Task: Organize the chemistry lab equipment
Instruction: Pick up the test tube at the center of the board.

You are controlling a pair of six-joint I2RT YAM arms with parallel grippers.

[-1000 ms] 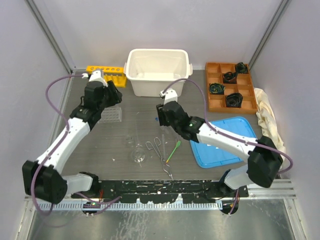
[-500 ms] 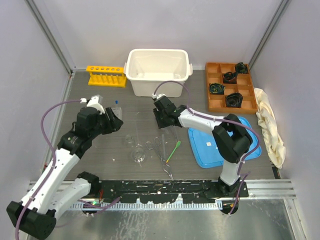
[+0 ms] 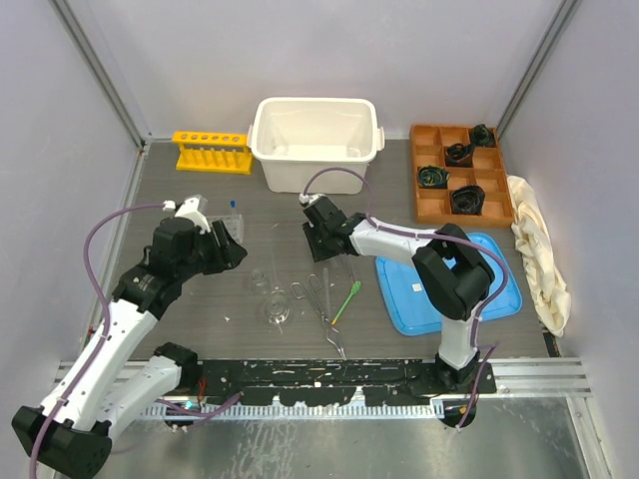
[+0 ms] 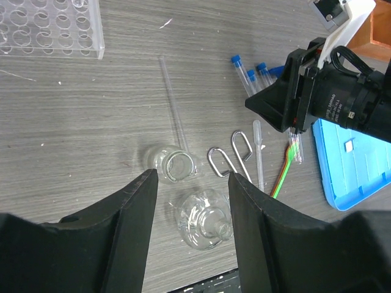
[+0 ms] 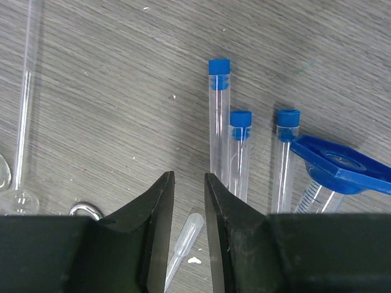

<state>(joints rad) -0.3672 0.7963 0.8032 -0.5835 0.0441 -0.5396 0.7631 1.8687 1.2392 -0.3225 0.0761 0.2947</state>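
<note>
My left gripper (image 3: 229, 249) (image 4: 192, 178) is open and empty, held above two small clear glass flasks (image 4: 174, 166) (image 4: 204, 218), also seen from the top (image 3: 272, 299). My right gripper (image 3: 321, 241) (image 5: 188, 177) is open only a narrow gap and empty. It hangs low just left of three blue-capped test tubes (image 5: 219, 116) that lie on the table, with a plastic pipette (image 5: 186, 238) below its jaws. The blue-based cylinder (image 5: 339, 165) lies right of the tubes. The metal tongs (image 3: 319, 297) and green spatula (image 3: 346, 301) lie mid-table. The yellow rack (image 3: 210, 150) stands at the back left. The clear plastic rack (image 4: 49, 27) is beside my left wrist.
A white bin (image 3: 317, 140) stands at the back centre. An orange compartment tray (image 3: 459, 175) with black objects is at the back right, with a cream cloth (image 3: 539, 249) beside it. A blue tray (image 3: 449, 284) lies under my right arm. A thin glass rod (image 4: 173, 110) lies by the flasks.
My left arm pulled back from the yellow rack to above the flasks. My right arm swung left and lowered its gripper beside the test tubes.
</note>
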